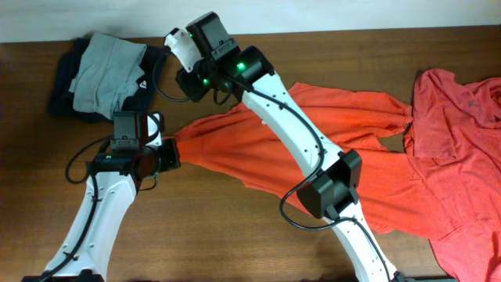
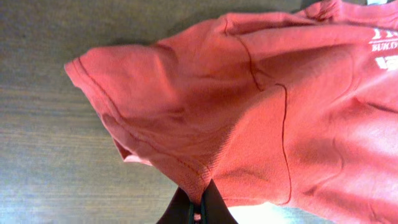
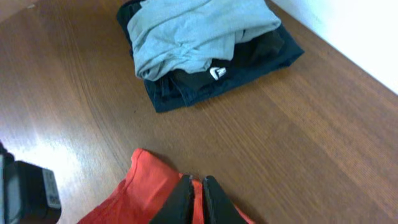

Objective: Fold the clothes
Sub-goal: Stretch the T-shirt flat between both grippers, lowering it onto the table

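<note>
**Pinching a shirt at mid-desk**

Overhead: clamps left hand (image 1: 167, 154) on left tip of shirt (image 1: 352, 149), spread from centre of desk (image 1: 235, 243) rightward, below folded pile (image 1: 102, 74).
Left wrist: pinches a hemmed fold tight.
Right wrist: shows right hand (image 3: 197, 198) narrow, fingers almost touching, over shirt edge; cannot tell if gripping.

1. spread T-shirt (image 1: 227, 141): middle covered by the right arm (image 1: 286, 121) overhead; cut by the bottom edge in the right wrist view.
2. second T-shirt (image 1: 462, 157): runs off the right and bottom edges.
3. white lettering (image 2: 382, 46): cut at the right edge, too small to read.
4. left hand (image 2: 200, 208): only the fingertips show.
5. right hand (image 3: 196, 199): only the fingertips show; whether it grips cloth cannot be told.
6. dark garment (image 3: 273, 53): mostly under the grey garment (image 3: 193, 31).
</note>
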